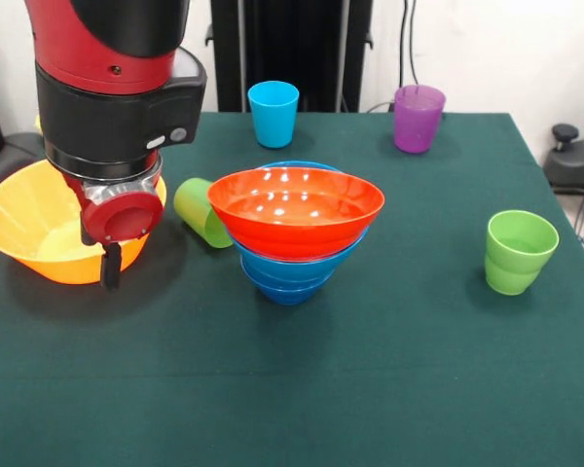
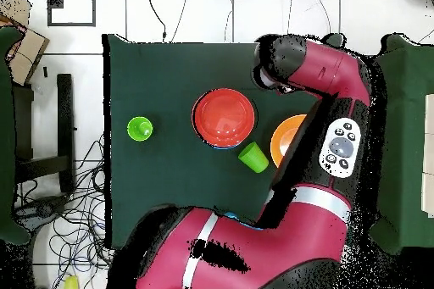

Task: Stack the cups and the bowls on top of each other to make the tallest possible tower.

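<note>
At the table's (image 1: 302, 389) left edge in the front view sits the yellow-orange bowl (image 1: 34, 229), its rim out past the cloth. The gripper (image 1: 110, 265) hangs over that bowl's right side, one dark finger showing above the rim; it is open, not pinching the wall, and nothing is seen lifted.

Next to the right, a green cup (image 1: 202, 211) lies on its side, close against the tower (image 1: 294, 229). The tower stands near the table's middle: blue bowls nested below, the orange-red bowl (image 1: 296, 206) on top, mouth up.

Toward the far edge stand the blue cup (image 1: 273, 113) and the purple cup (image 1: 418, 118), both upright. Near the right edge stands a second green cup (image 1: 518, 251), upright.

The risks, as a guess: the yellow-orange bowl is wide and glossy, so a grip on one wall may slip or let it swing. Carried low, it could clip the fallen cup or nudge the tower. Set down off-centre, it may tilt on the orange-red bowl and slide off.
</note>
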You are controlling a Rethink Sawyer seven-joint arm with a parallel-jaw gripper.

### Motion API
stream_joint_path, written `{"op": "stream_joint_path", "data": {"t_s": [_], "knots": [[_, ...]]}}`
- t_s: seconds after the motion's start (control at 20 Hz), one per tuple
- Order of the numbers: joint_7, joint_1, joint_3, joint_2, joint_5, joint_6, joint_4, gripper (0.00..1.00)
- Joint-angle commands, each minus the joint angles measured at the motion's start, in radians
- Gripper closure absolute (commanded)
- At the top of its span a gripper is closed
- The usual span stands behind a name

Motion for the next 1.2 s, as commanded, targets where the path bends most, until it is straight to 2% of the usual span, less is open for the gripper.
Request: {"op": "stream_joint_path", "data": {"t_s": [0.05, 1.2], "knots": [[-0.269, -0.028, 0.154, -0.03, -0.1, -0.042, 0.121, 0.0], [-0.227, -0.048, 0.21, -0.034, -0.164, -0.051, 0.168, 0.0]]}}
